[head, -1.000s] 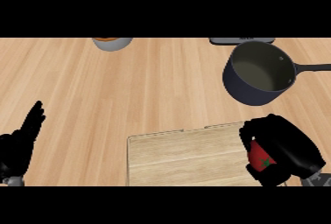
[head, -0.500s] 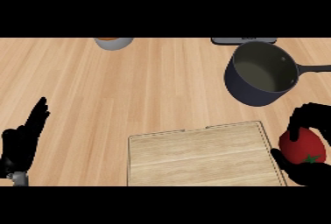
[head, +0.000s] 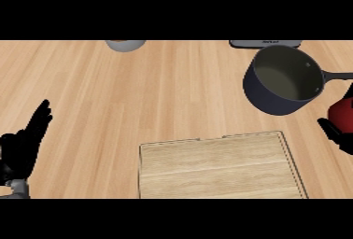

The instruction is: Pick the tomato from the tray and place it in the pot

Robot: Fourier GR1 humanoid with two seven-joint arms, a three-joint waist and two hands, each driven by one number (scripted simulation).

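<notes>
— Where is the tomato sitting right now?

— I am holding the tomato (head: pixel 342 111) in my right hand (head: pixel 338 135) at the right edge of the view, fingers curling under and around it. It is hanging off the tray (head: pixel 219 164), just below the handle of the pot (head: pixel 284 79), beside the pot and not over its mouth.

— And your other hand?

— My left hand (head: pixel 22 148) is resting at the lower left, fingers straight and pointing up, gripping nothing.

— Anything else showing?

— A grey bowl (head: pixel 125 45) and a dark flat object (head: pixel 265 44) are lying along the far edge of the counter (head: pixel 138 98).
</notes>
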